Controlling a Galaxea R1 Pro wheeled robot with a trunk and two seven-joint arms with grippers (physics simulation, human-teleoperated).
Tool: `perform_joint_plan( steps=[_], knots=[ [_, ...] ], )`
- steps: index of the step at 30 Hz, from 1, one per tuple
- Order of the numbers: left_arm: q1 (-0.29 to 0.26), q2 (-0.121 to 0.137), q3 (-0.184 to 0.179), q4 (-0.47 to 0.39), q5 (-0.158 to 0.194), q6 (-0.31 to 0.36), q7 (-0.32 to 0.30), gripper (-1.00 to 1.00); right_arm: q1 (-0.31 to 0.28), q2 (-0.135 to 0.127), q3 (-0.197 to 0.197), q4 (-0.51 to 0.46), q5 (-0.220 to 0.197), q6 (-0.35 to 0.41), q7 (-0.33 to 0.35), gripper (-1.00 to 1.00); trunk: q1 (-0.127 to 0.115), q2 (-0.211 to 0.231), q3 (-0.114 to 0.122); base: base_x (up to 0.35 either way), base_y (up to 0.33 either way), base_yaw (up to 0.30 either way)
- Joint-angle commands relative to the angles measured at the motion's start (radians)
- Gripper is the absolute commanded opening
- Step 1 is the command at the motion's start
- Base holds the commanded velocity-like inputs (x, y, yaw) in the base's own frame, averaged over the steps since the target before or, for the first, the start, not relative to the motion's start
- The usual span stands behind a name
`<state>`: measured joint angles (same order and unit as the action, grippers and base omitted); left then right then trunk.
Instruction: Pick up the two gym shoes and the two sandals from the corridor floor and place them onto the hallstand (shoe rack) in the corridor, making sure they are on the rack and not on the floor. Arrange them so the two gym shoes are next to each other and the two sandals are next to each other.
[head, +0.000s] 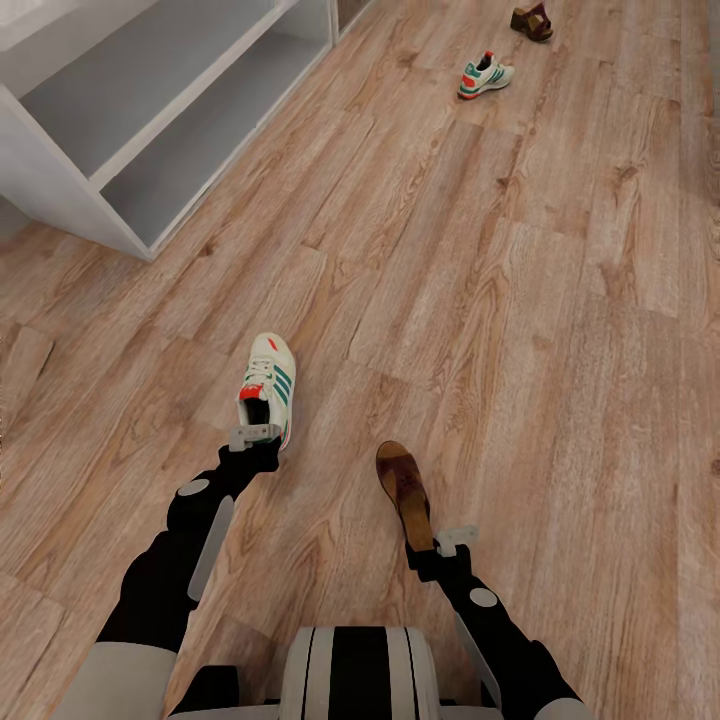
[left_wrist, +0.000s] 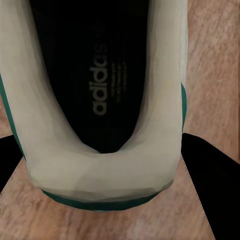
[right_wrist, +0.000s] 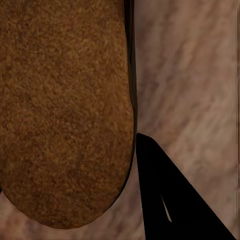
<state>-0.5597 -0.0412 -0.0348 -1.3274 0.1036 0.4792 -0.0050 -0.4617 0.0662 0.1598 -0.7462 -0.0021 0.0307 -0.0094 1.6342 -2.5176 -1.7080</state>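
One gym shoe (head: 270, 383), white with green stripes and a red-orange tongue patch, points away from me at lower centre-left. My left gripper (head: 255, 437) is shut on its heel; in the left wrist view the heel (left_wrist: 102, 170) sits between two dark fingers (left_wrist: 212, 190). A brown sandal (head: 402, 487) lies just right of it, with my right gripper (head: 443, 545) shut on its rear end. The sandal's footbed (right_wrist: 65, 110) shows beside one dark finger (right_wrist: 170, 200); the other finger is hidden. The second gym shoe (head: 485, 76) and second sandal (head: 531, 22) lie on the floor far ahead.
The pale grey-white hallstand (head: 60, 170) stands at the upper left, its two open shelf compartments facing the wood-plank corridor floor (head: 480, 330). A wide stretch of floor separates the near shoes from the far pair. My base (head: 358, 670) shows at the bottom edge.
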Motion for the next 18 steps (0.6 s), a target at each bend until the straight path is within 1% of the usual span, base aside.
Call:
perform_joint_plan(
  steps=[1, 8, 11, 13, 14, 16, 18],
  knots=[
    [0.0, 0.0, 0.001, -0.001, 0.01, 0.005, 0.0, -1.0, 0.0, 0.0, 0.001, -0.001, -0.004, 0.003, -0.003, -1.0, -0.001, 0.0, 0.004, 0.0, 0.0, 0.0],
    [0.0, 0.0, 0.001, -0.001, 0.011, 0.005, 0.0, -1.0, 0.0, 0.0, 0.001, -0.007, -0.003, 0.007, -0.003, -1.0, -0.004, 0.002, 0.031, 0.0, 0.0, 0.0],
    [0.0, -0.001, 0.001, -0.001, 0.013, 0.005, 0.0, -1.0, 0.0, 0.0, 0.001, -0.071, -0.003, 0.014, -0.003, -1.0, -0.005, 0.002, 0.042, 0.0, 0.0, 0.0],
    [0.001, -0.001, 0.001, 0.0, 0.019, 0.005, 0.0, -1.0, 0.0, 0.0, 0.004, -0.145, -0.003, 0.017, -0.003, -1.0, -0.006, 0.003, 0.05, 0.0, 0.0, 0.0],
    [0.003, -0.001, 0.0, 0.001, 0.028, 0.005, 0.0, -1.0, 0.0, 0.0, 0.004, -0.185, -0.003, 0.017, -0.003, -1.0, -0.006, 0.003, 0.054, 0.0, 0.0, 0.0],
    [0.005, -0.002, 0.001, 0.002, 0.042, 0.005, 0.0, -1.0, 0.0, 0.001, 0.005, -0.216, -0.005, 0.017, -0.002, -1.0, -0.007, 0.004, 0.062, 0.0, 0.0, 0.0],
    [0.006, -0.001, 0.001, 0.004, 0.046, 0.005, 0.0, -1.0, 0.0, 0.001, 0.005, -0.224, -0.005, 0.016, -0.003, -1.0, -0.008, 0.004, 0.069, 0.0, 0.0, 0.0]
  ],
)
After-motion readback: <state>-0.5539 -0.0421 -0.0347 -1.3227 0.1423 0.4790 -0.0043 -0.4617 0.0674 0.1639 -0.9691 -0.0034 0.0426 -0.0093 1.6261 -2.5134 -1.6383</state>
